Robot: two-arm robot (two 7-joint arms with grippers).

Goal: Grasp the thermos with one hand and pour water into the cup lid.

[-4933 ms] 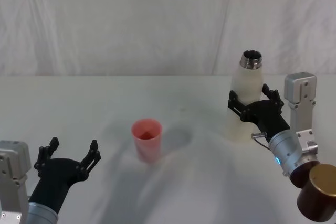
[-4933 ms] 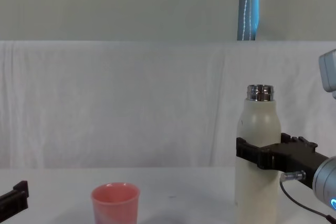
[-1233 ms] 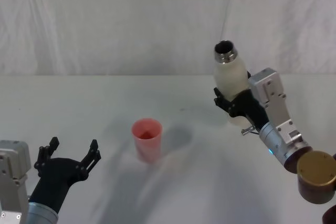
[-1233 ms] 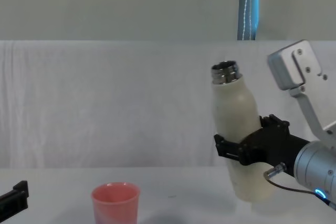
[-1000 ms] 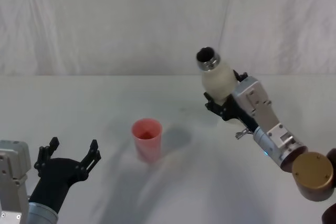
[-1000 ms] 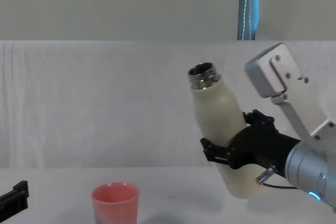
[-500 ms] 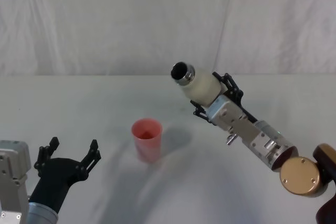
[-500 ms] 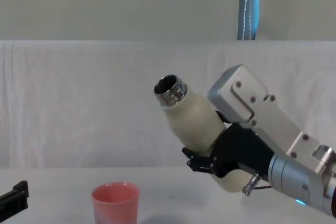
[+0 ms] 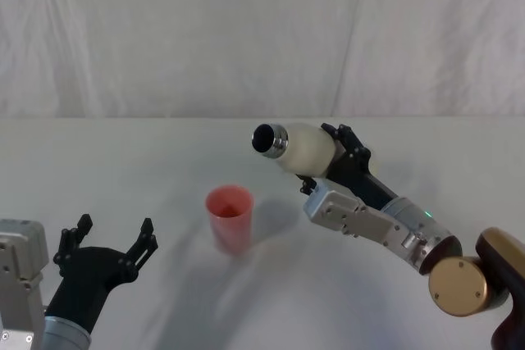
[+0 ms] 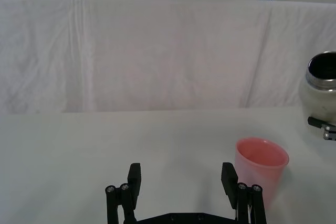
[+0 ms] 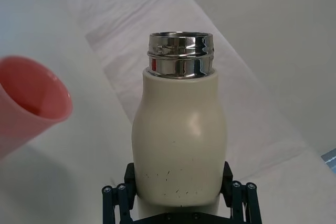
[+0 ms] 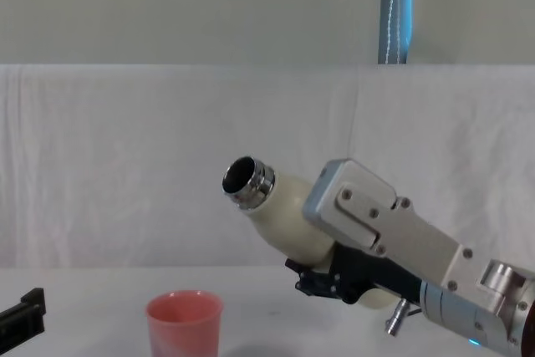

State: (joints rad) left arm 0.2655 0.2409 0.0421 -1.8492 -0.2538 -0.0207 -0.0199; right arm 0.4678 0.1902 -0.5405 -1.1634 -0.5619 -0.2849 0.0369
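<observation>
My right gripper (image 9: 332, 156) is shut on the cream-white thermos (image 9: 302, 147), holding it in the air, tilted strongly to the left. Its steel neck (image 9: 269, 139) has an open mouth that points toward the pink cup lid (image 9: 230, 217) and sits above and to the right of it. The chest view shows the thermos (image 12: 288, 219) with its neck well above the cup lid (image 12: 185, 323). In the right wrist view the thermos (image 11: 179, 133) sits between the black fingers, the cup lid (image 11: 25, 103) off to one side. My left gripper (image 9: 105, 245) rests open at the near left; the cup lid (image 10: 261, 165) stands beyond its fingers.
A white cloth covers the table (image 9: 148, 161) and hangs as a backdrop behind it. A blue pole (image 12: 396, 7) rises behind the backdrop. The right arm's grey housing and brass-coloured joint (image 9: 456, 284) stretch across the near right of the table.
The right arm has swung the thermos left toward the cup lid and tipped it further, from upright on the table to almost lying flat. The left gripper has stayed still.
</observation>
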